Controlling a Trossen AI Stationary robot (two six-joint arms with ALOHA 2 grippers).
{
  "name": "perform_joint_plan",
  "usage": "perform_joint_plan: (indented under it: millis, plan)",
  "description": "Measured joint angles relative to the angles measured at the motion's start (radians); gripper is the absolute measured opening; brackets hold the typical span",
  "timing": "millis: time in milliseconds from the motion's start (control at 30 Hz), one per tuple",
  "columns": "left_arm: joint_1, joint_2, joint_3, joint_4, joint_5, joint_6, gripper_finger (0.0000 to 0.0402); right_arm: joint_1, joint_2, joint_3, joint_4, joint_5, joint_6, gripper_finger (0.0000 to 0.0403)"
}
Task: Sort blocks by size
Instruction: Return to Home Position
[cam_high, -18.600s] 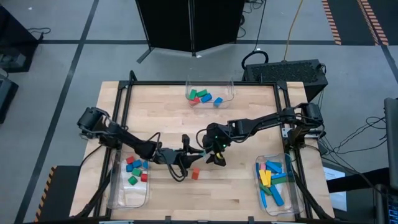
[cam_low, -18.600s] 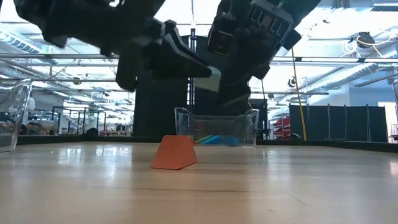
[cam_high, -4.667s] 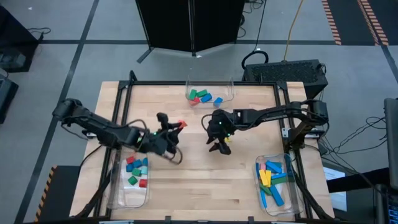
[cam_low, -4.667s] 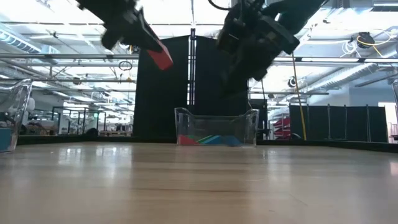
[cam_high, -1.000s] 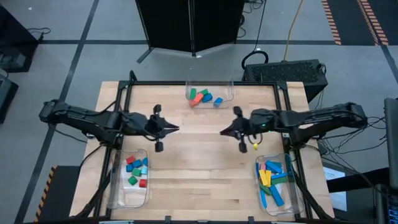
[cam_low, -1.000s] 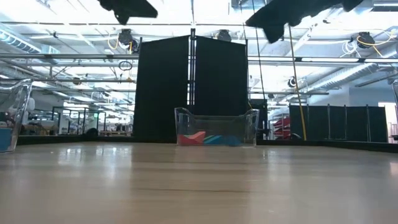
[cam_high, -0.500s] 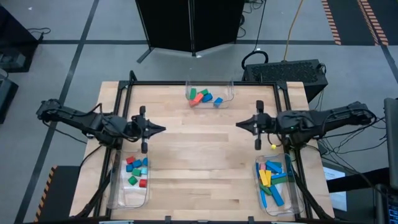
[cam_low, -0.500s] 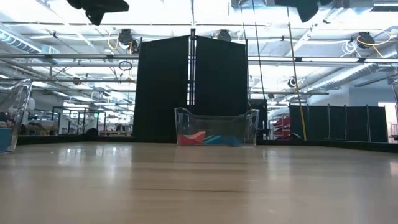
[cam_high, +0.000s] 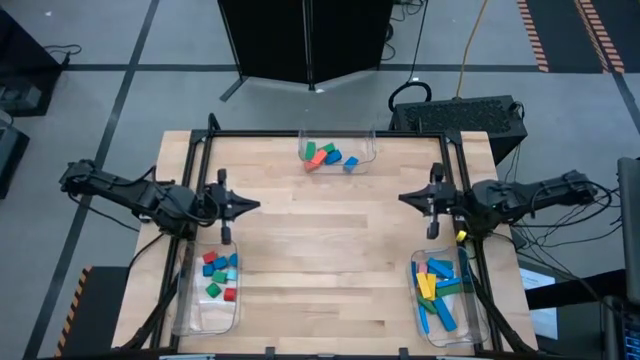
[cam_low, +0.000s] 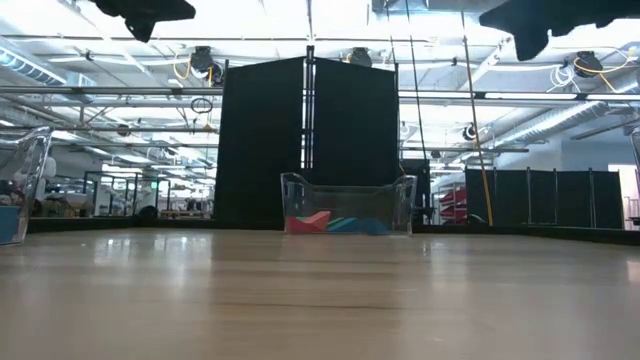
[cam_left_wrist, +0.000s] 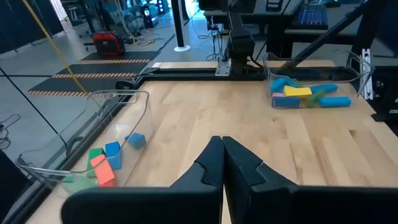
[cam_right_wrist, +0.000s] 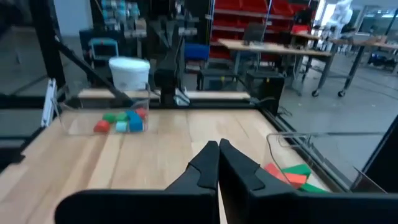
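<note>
Sorting looks finished from my seat: no blocks lie loose on the tabletop. One cluster sits in the far bin, a second of short pieces in the left bin, and the long bars in the right bin. Whether each piece landed with its proper size I can't quite confirm; they show small in the overhead view. Left gripper hangs above the table's left edge, near the left bin's far end, fingers pressed together on nothing. Right gripper mirrors it at the right edge, fingers likewise together and empty. I judge that only parking the arms is left.
</note>
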Motion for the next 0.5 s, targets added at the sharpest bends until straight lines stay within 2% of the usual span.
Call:
perform_joint_plan:
  millis: [233, 500]
  plan:
    - [0.001, -0.040, -0.139, 0.143, -0.009, 0.000, 0.0000, 0.000, -0.144, -0.068, 0.005, -0.035, 0.006, 0.0000]
    - [0.001, -0.167, -0.211, 0.154, -0.018, -0.001, 0.0000, 0.000, -0.225, -0.098, -0.062, -0.028, 0.006, 0.0000]
